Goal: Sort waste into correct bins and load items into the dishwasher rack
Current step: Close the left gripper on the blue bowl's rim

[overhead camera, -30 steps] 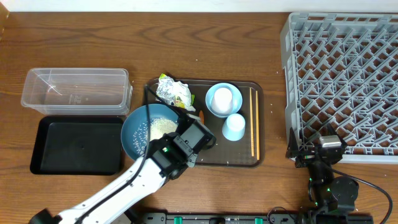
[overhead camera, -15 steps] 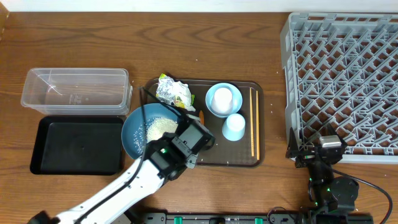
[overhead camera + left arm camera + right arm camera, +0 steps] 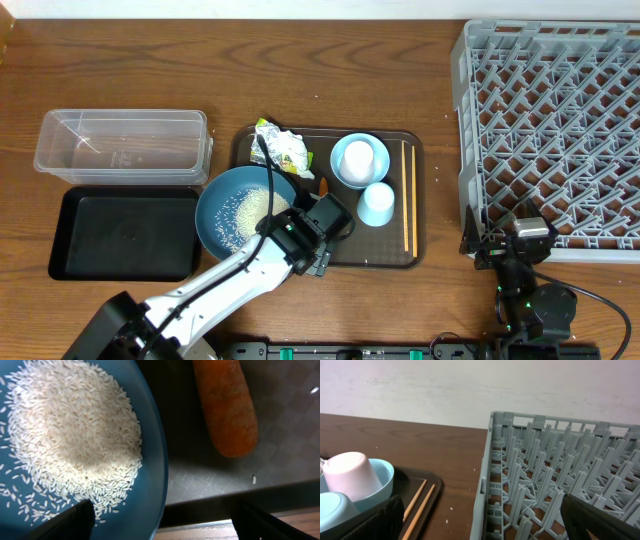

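Two arms in view. Left gripper [image 3: 162, 510] has its fingers [image 3: 70, 520] spread wide, one on each side of the rim of the one dark blue bowl [image 3: 222, 200], not closed on it. Right gripper [image 3: 480, 522] is held well above the table at the near edge of the one grey rack [image 3: 550, 120], fingers spread, holding nothing. One heap of rice [image 3: 70, 440] lies in the dark blue bowl, which overlaps the left edge of the one brown tray [image 3: 400, 255], just beside the black tray [image 3: 120, 235]. One carrot [image 3: 225, 405] lies on the brown tray right beside the bowl. One foil wrapper [image 3: 280, 148] sits at the brown tray's far-left corner. One light blue bowl [image 3: 338, 172] holds one whitish cup [image 3: 360, 157], upside down. One light blue cup [image 3: 377, 204] stands just in front of it. Two chopsticks [image 3: 408, 197] lie side by side along the brown tray's right side. One clear tub [image 3: 122, 148] is behind the black tray.
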Motion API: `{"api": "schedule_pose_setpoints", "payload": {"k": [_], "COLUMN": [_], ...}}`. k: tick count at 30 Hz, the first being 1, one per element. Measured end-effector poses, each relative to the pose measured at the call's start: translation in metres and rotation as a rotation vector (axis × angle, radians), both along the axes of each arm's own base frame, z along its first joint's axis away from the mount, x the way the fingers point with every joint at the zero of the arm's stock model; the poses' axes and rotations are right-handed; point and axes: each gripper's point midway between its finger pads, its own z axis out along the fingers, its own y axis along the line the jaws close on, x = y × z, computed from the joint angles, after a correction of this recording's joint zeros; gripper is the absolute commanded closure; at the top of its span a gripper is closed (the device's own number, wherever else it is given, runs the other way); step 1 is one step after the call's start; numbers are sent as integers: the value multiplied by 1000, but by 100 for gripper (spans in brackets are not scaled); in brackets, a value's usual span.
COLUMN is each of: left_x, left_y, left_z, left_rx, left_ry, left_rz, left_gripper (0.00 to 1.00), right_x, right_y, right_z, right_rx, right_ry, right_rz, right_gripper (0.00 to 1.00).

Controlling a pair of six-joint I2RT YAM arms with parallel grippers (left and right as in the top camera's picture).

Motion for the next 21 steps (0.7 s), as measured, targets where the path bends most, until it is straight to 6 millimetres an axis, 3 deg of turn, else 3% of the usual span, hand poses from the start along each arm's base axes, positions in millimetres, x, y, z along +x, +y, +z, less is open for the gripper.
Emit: {"api": "schedule_pose_setpoints", "payload": {"k": [21], "left_x": [5], "left_y": [7], "left_z": [-27], "left_rx": [108], "left_ry": [29], "left_rz": [-27], "left_gripper": [3], "right_x": [0], "right_y": [0], "right_z": [0], "right_rx": [0], "right_ry": [0], "right_rz": [0], "right_gripper": [1]}}
